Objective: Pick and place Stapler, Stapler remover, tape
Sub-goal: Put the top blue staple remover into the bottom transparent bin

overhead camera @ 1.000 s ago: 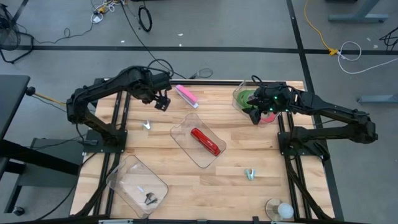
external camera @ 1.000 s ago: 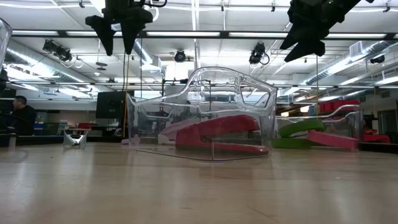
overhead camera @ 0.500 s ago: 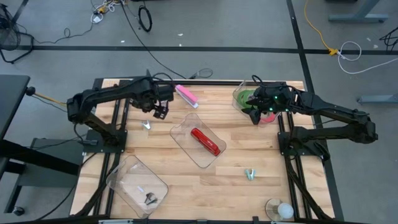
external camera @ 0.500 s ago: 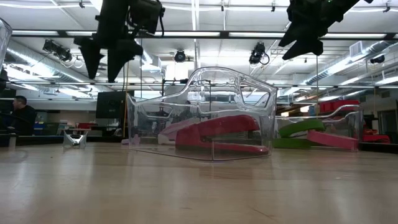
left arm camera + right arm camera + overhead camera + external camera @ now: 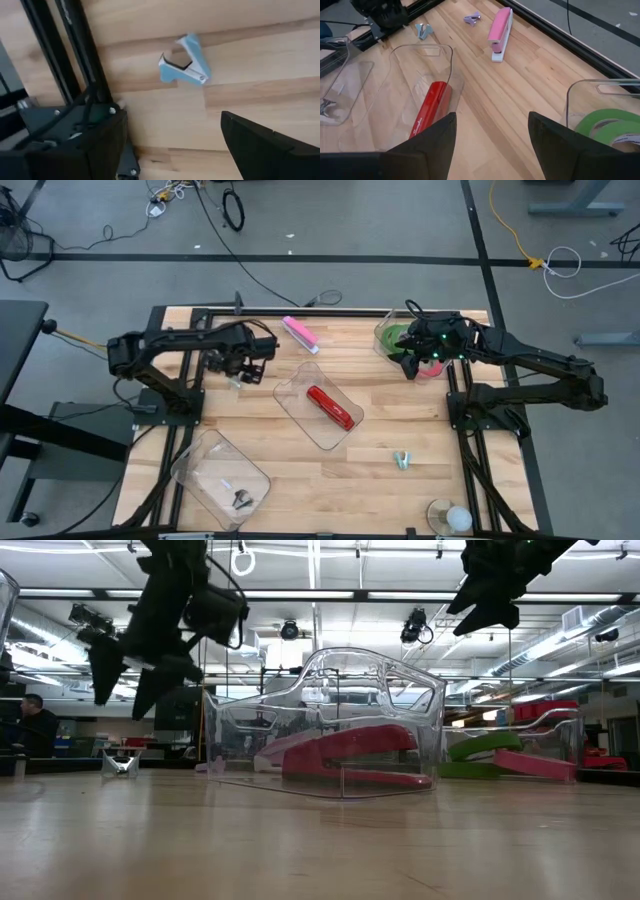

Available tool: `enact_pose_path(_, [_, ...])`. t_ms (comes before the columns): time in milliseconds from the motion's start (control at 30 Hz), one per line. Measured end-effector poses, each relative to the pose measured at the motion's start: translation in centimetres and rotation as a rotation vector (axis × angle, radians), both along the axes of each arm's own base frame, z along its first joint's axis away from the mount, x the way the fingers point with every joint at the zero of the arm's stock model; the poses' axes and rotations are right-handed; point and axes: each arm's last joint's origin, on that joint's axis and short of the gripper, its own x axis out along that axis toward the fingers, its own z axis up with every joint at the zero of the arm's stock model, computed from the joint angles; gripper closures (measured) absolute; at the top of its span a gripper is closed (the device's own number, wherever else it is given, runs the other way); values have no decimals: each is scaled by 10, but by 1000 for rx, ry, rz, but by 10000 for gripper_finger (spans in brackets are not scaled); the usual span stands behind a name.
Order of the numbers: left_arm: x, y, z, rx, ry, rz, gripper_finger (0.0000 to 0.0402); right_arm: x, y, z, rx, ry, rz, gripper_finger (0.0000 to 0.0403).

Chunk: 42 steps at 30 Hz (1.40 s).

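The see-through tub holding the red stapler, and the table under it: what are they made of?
The tub looks like clear glossy plastic: you see the red stapler through its walls, and the rim glints. The table looks like pale wood planks with visible grain and seams, perhaps butcher block.

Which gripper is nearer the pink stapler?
Left. The left gripper hangs just beside the pink stapler, toward the table's left edge; the right gripper hovers over the tape bin, farther off.
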Motion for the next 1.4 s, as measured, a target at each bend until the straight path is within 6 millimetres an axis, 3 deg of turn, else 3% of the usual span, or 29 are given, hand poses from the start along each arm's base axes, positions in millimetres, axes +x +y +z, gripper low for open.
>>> enact_pose_path(200, [2, -1, -23, -9, -94, 55, 78, 0, 0, 0, -3, 1, 2, 158])
enact_pose_path(800, [-11, -4, -53, 82, -82, 268, 78, 0, 0, 0, -3, 1, 2, 158])
enact_pose_path(1400, [-17, 17, -55, 162, -118, 431, 78, 0, 0, 0, -9, 4, 7, 158])
